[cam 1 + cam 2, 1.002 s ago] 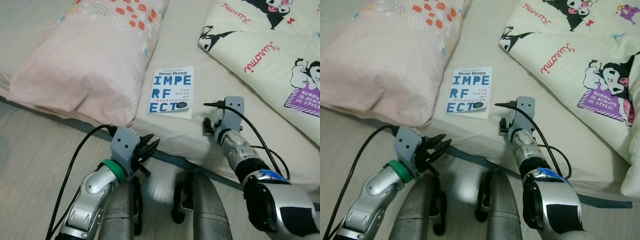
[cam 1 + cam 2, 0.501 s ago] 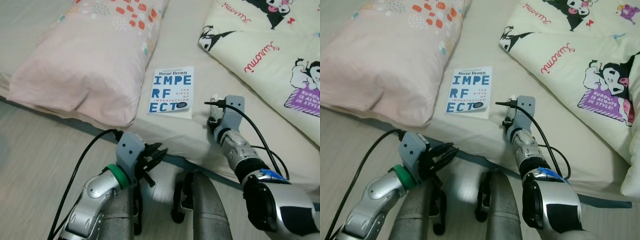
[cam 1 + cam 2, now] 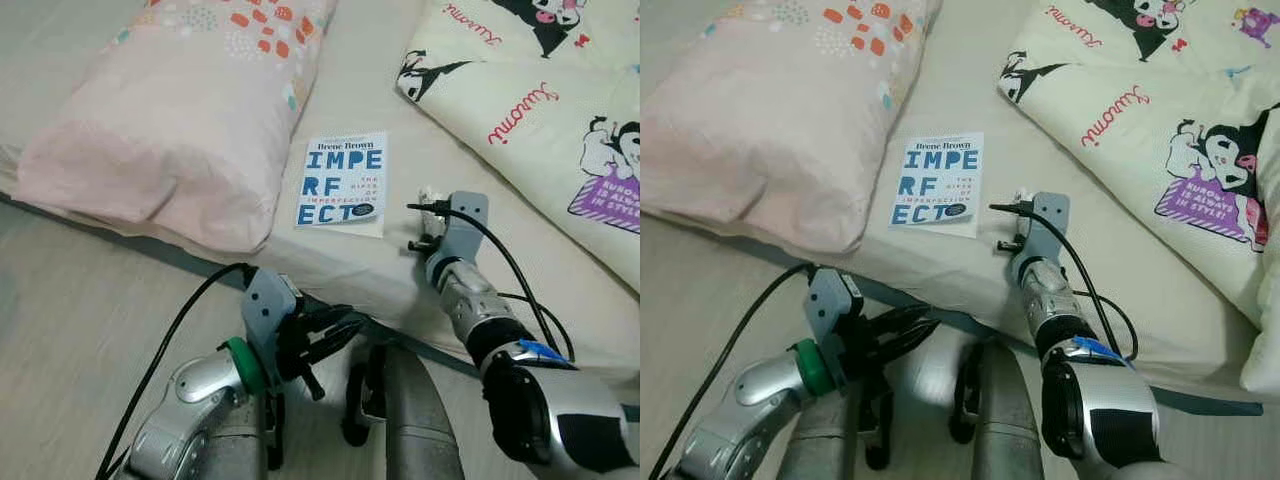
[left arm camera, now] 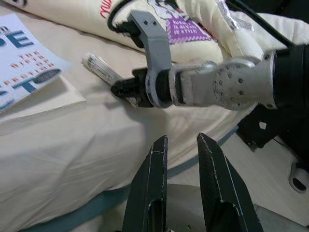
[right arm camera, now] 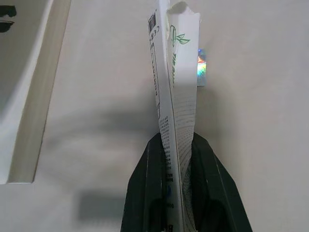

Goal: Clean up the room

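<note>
Our right pincer (image 5: 179,145) pinches a flattened white printed packet (image 5: 175,72) above the cream bed sheet (image 3: 440,150), at three o'clock of the blue-lettered white paperback book (image 3: 341,179). Our left pincer (image 4: 181,140) hovers barely parted, empty.

The bed (image 3: 350,260) carries a pink pillow (image 3: 170,110), a blue-lettered book (image 3: 342,180) beside it, and a cartoon-printed quilt (image 3: 530,90) farther right.
</note>
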You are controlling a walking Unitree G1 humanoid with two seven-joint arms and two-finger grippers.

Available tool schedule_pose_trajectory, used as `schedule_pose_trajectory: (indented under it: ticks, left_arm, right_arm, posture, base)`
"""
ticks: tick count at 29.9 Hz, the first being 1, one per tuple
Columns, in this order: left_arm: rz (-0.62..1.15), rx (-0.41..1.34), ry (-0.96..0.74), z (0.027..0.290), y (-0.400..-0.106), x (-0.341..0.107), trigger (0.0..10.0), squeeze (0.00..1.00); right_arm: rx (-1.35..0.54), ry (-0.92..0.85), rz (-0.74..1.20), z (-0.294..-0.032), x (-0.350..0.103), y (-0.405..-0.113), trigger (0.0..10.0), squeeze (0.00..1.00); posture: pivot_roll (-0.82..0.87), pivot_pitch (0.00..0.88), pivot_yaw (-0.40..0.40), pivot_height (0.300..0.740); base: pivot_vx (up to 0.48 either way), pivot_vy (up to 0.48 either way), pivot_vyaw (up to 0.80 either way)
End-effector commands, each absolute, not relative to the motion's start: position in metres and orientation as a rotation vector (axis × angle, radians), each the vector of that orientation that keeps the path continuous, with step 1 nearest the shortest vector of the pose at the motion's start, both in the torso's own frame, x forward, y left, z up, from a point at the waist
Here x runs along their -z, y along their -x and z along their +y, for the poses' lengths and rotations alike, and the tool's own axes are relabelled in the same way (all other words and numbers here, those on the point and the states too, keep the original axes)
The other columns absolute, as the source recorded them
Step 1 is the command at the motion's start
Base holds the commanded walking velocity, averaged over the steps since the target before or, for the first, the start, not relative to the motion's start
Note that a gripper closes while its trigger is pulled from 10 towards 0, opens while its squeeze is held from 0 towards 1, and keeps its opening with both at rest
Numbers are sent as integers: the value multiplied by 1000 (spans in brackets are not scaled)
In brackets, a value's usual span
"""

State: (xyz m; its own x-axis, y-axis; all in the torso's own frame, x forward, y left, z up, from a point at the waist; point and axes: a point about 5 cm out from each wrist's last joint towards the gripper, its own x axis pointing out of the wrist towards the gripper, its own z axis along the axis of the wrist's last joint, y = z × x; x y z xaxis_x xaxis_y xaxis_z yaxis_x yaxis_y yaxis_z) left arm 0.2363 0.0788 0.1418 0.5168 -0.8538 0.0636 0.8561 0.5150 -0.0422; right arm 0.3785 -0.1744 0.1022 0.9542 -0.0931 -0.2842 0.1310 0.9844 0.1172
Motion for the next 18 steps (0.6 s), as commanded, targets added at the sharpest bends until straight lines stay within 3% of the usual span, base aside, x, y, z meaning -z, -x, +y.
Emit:
schedule_pose_trajectory:
  ticks: [1, 6, 12, 13, 14, 18]
  left_arm:
    - [0, 1021, 83, 81, -236, -132, 10000, 0]
    - [1, 999, 82, 82, -238, -131, 10000, 0]
    - [-5, 747, 182, 102, -261, -126, 10000, 0]
    - [-2, 639, 176, 109, -268, -123, 10000, 0]
    - [-11, 565, 168, 115, -274, -123, 10000, 0]
    - [-30, 404, 74, 123, -287, -122, 10000, 0]
  right_arm:
    - [131, -164, 317, -174, -86, -369, 0, 0]
    - [114, -167, 284, -171, -88, -370, 0, 0]
    - [88, -55, 56, -158, -94, -353, 0, 0]
    - [118, 10, -2, -161, -95, -343, 4000, 0]
    - [125, 68, -49, -162, -96, -334, 10000, 0]
    - [106, 162, -140, -162, -96, -319, 10000, 0]
  posture:
    - [139, 310, -20, 631]
    - [131, 285, -33, 631]
    - [88, 193, -41, 631]
    - [86, 176, -43, 631]
    - [82, 169, -48, 631]
    - [79, 152, -43, 631]
  base:
    - [0, 0, 0]
    - [0, 0, 0]
    - [0, 0, 0]
    - [0, 0, 0]
    - [0, 0, 0]
    - [0, 0, 0]
